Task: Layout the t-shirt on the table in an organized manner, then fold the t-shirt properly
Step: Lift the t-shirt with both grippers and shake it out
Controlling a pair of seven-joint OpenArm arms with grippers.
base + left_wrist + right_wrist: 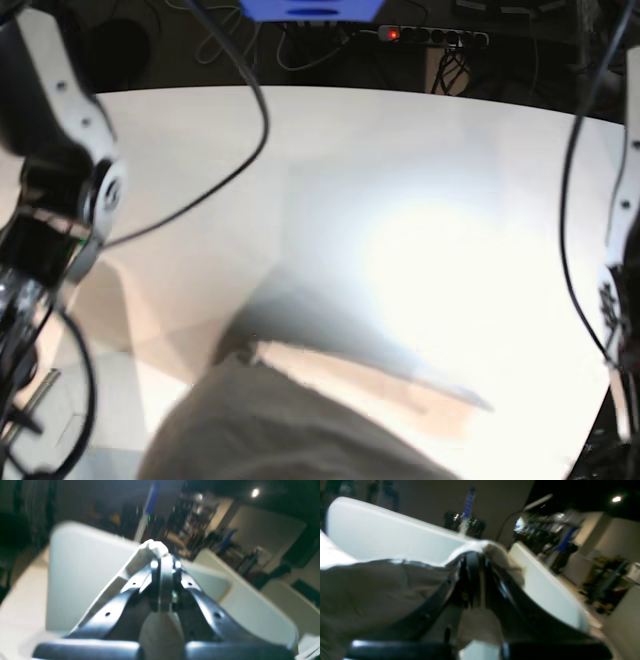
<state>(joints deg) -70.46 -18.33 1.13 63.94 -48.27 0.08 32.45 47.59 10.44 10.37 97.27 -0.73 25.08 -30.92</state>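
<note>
t-shirt up in both grippers, raised over the table

you have the t-shirt pinched in both grippers, and both pairs of jaws are closed on it. at your left gripper, a bunched, bright bit of cloth pokes out past the fingertips, and a taut edge runs from there down toward the lower left of that wrist view. at your right gripper, the cloth is gathered over the tips and spreads in a wide grey sheet to the left, its upper edge sagging a little; that view is blurred, so you can't read the finer folds.

in the base view, the shirt fills the bottom of the frame, its upper edge sloping down toward the right, with the white table behind it and a dark shadow on the tabletop. your right arm stands at that view's left, your left arm at its right edge. the shirt's collar and sleeves can't be made out.
</note>
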